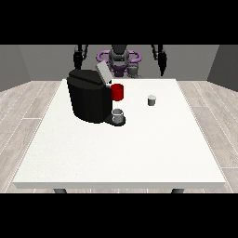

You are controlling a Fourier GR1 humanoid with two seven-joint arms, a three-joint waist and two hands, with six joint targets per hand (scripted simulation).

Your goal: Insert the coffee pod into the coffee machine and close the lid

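The coffee pod (151, 100) stands upright on the white counter (121, 148), its long axis vertical and its wider top facing up, a small grey cup shape well to the right of the coffee machine (89, 95) and apart from it. The machine is a black block on the left half of the counter, towards the far edge. Its grey lid (103, 73) is raised and tilts up and back towards the robot, so the top is open. A red part (117, 92) sticks out of the machine's right side, and below it a small grey cup (118, 115) sits on the black base plate at the machine's front. Both hands hang above the far edge of the counter, well apart from the pod and the machine, touching nothing. The hand at the view's right (162, 67) points down beyond the far right corner; the hand at the view's left (77, 59) hangs behind the machine. Both hold nothing, and how far their fingers are spread cannot be told here.
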